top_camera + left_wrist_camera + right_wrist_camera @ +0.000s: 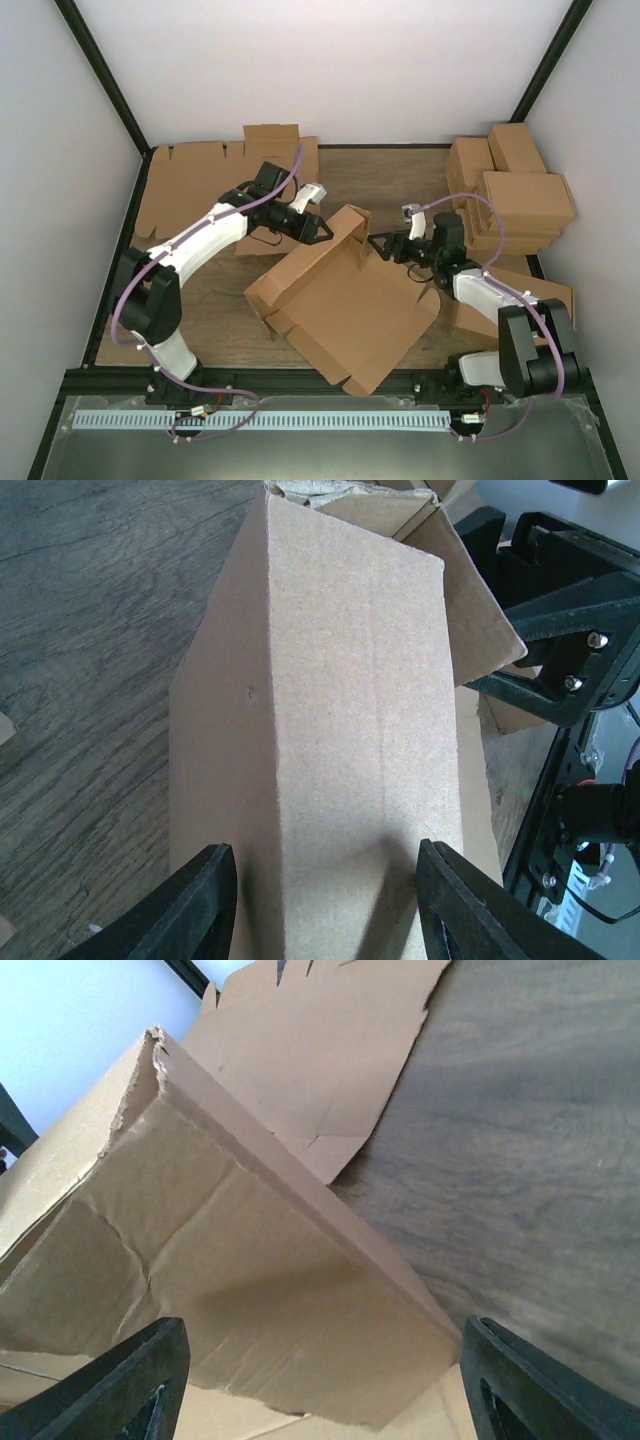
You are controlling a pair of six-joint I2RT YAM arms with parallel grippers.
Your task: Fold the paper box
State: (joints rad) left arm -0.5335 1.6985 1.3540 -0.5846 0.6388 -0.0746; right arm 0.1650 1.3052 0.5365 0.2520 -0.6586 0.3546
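Note:
The paper box [350,310] lies half folded in the middle of the table, its big flat panel toward the near edge and one long wall [340,232] raised at the back. My left gripper [325,232] is near that wall's right end. In the left wrist view its fingers [190,910] stand apart over the folded wall [350,730], with no clamp showing. My right gripper [385,248] faces the wall's right end. Its jaws are wide apart around a creased end flap [270,1300], whose corner comes close to the right finger [540,1385].
A bundle of flat notched cardboard sheets [200,185] lies at the back left and shows behind the flap [330,1050]. Plain brown cartons [515,190] are stacked at the back right, with one more [530,295] beside the right arm. Black frame posts edge the table.

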